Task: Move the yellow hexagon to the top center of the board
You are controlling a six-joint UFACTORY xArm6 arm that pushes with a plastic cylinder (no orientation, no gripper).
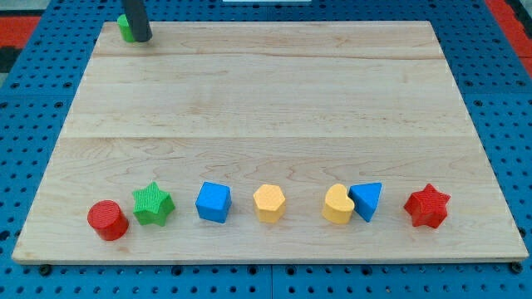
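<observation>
The yellow hexagon (269, 203) stands in a row of blocks near the view's bottom edge of the wooden board (266, 100), about at the middle. My tip (141, 38) is at the board's top left corner, far from the hexagon, touching or just in front of a small green block (124, 28) that it partly hides.
The bottom row, from the view's left: a red cylinder (107, 220), a green star (152, 203), a blue cube (213, 202), then the hexagon, a yellow heart (337, 204) touching a blue triangle (366, 200), and a red star (427, 206).
</observation>
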